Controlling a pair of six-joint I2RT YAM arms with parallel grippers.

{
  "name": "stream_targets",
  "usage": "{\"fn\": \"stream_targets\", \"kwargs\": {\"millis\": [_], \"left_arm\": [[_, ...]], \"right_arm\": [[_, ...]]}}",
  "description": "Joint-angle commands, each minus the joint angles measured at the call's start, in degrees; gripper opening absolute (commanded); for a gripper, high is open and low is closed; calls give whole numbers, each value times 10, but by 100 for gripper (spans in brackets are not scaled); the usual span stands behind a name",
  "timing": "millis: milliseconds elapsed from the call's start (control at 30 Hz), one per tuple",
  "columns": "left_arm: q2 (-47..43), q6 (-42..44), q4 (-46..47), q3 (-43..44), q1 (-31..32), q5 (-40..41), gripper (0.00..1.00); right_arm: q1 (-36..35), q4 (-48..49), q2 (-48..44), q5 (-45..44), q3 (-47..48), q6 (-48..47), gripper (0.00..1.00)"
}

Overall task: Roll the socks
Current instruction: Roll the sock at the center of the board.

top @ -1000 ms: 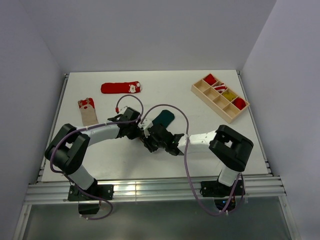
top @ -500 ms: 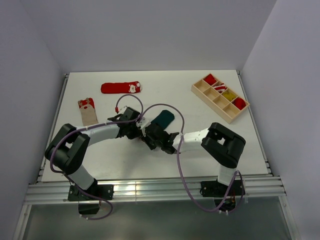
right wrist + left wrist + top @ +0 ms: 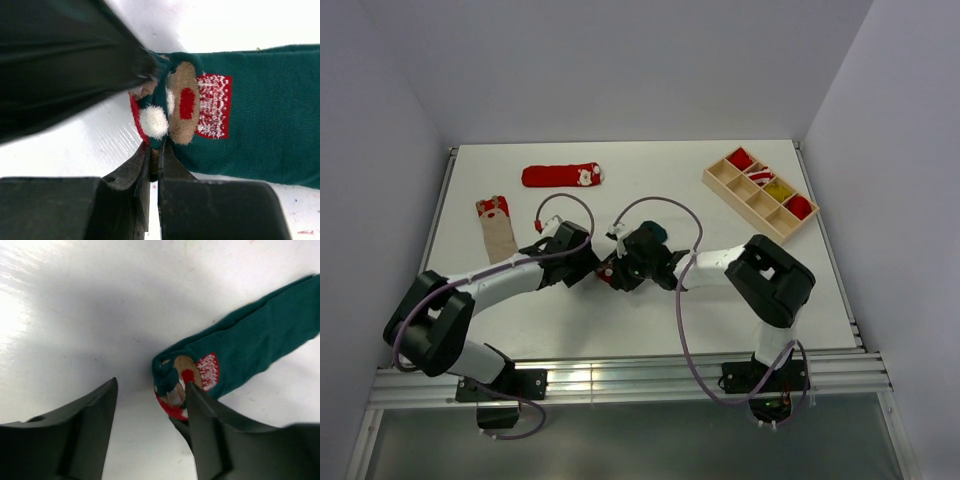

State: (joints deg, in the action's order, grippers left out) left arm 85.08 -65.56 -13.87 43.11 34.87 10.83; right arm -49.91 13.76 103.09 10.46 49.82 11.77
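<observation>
with the soft dark green sock (image 3: 250,350) flat left of the wooden divided tray (image 3: 743,211), right gripper (image 3: 154,150) jaws pinching only its cuff rim and left gripper (image 3: 150,385) jaws open, that thin hold may slip.

The dark green sock (image 3: 270,125) has a tan face, red nose, fluffy white pompom, and a red patch speckled with white. My right gripper (image 3: 154,150) is black. There's also a red sock (image 3: 563,176) and a beige sock (image 3: 500,232) with a red cuff. The tray (image 3: 741,208) is pale wood with red and yellow bits inside, and the table (image 3: 720,300) is white.
</observation>
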Motion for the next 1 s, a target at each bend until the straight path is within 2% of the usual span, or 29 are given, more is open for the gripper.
{"fn": "stream_targets", "kwargs": {"millis": [0, 100, 367, 533, 767, 967], "left_arm": [[-49, -26, 22, -9, 0, 33, 64], [-75, -29, 30, -16, 0, 31, 71], [-58, -53, 81, -52, 3, -19, 70], [-33, -51, 96, -50, 5, -23, 69], [-7, -48, 97, -35, 6, -15, 65], [23, -50, 92, -30, 8, -13, 53]], "right_arm": [[41, -16, 23, 111, -2, 61, 0], [75, 12, 35, 188, -8, 104, 0], [120, 66, 86, 293, -16, 201, 0], [133, 67, 107, 315, -10, 222, 0], [147, 84, 129, 340, -9, 252, 0], [156, 101, 137, 345, -12, 268, 0]]}}
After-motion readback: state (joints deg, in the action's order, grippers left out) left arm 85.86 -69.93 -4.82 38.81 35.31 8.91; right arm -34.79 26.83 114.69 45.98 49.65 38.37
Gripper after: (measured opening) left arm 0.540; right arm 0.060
